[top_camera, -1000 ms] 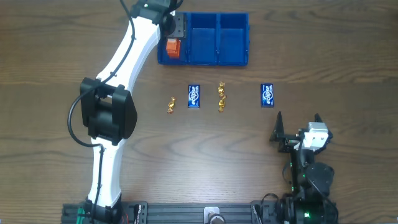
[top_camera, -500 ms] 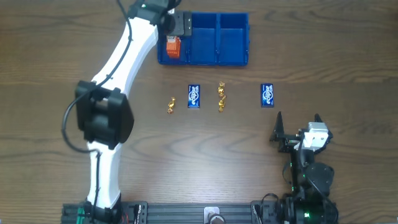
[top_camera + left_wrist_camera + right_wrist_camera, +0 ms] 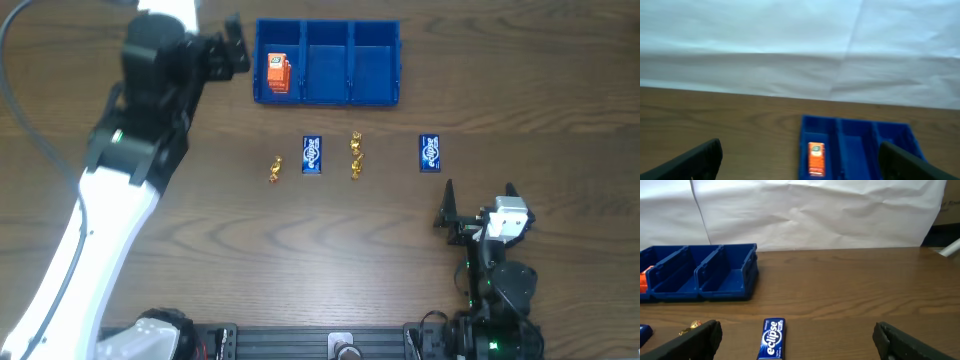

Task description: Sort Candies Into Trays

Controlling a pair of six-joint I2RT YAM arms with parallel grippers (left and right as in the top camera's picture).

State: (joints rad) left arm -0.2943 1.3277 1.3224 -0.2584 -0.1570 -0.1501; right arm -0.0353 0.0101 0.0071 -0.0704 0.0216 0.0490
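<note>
A blue tray (image 3: 375, 62) with three compartments stands at the back of the table. An orange candy pack (image 3: 278, 73) lies in its left compartment, also seen as the orange pack (image 3: 815, 158). My left gripper (image 3: 232, 45) hangs open and empty, raised left of the tray (image 3: 860, 145). Two blue candy packs (image 3: 312, 154) (image 3: 430, 152) and three gold candies (image 3: 275, 168) (image 3: 356, 143) (image 3: 356, 166) lie in a row in front of the tray. My right gripper (image 3: 478, 205) stands open near its base, just in front of the right blue pack (image 3: 772, 339).
The wooden table has bare room to the left and right of the candy row. A white sheet (image 3: 810, 210) hangs behind the table's far edge. The right arm's base (image 3: 495, 300) sits at the front right.
My left arm has pulled back from over the tray's left compartment, swinging left and rising. The orange pack stays in the tray. The right arm has not moved.
</note>
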